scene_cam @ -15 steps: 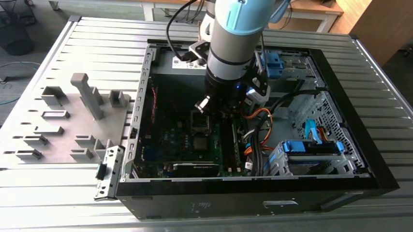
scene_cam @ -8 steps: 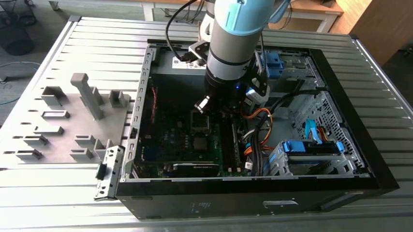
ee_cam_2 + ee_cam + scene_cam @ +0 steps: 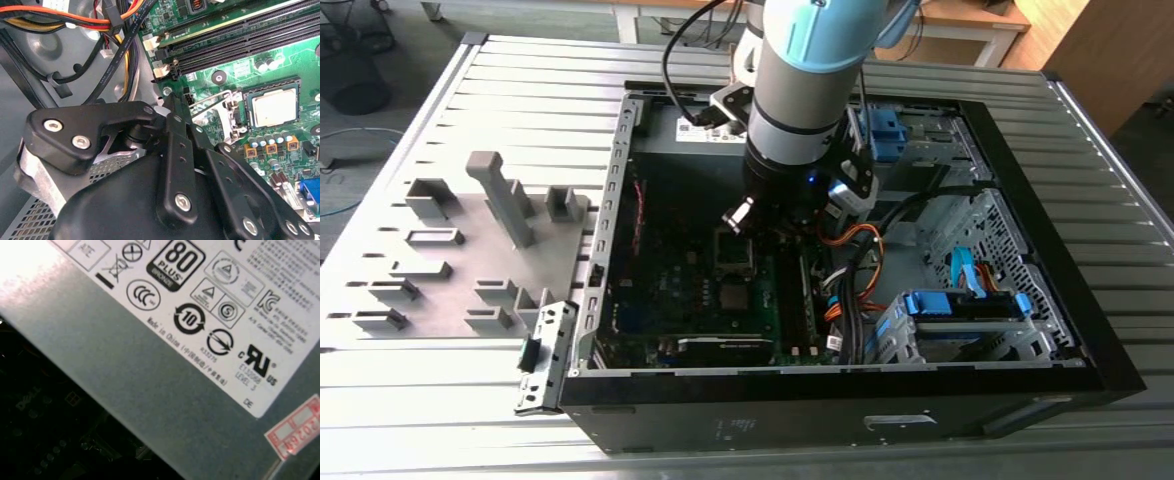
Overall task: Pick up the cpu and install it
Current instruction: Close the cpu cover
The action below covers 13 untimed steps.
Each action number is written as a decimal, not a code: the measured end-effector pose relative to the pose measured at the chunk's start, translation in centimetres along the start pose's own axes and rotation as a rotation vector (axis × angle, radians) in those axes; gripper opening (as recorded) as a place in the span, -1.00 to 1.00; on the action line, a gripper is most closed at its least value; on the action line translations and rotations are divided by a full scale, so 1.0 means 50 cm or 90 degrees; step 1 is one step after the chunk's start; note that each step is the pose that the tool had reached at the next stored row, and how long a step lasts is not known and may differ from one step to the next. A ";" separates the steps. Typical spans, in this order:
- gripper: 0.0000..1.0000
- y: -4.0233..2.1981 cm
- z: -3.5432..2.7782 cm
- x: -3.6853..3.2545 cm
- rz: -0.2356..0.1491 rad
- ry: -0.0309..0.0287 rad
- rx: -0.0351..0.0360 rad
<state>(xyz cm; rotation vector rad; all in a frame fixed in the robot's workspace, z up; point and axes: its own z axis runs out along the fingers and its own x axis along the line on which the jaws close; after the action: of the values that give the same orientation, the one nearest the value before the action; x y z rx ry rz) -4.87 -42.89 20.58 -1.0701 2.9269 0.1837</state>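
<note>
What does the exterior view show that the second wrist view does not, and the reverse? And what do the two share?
The exterior view adds the whole open computer case on the slatted metal table, grey holder blocks at the exterior view's left of it, blue drive brackets, and the arm that reaches into it. The second wrist view adds close detail: the cpu lying in its socket, black memory slots, and the gripper in front. They share the green motherboard and orange cables.
</note>
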 end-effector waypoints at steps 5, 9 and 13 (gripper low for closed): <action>-0.79 0.000 0.000 0.000 0.000 0.0029 -0.0024; -0.79 0.000 0.000 0.000 0.001 0.0064 -0.0053; -0.79 0.000 0.000 0.000 0.001 0.0063 -0.0054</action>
<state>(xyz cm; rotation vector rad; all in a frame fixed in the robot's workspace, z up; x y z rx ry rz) -4.87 -42.89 20.58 -1.0730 2.9385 0.1917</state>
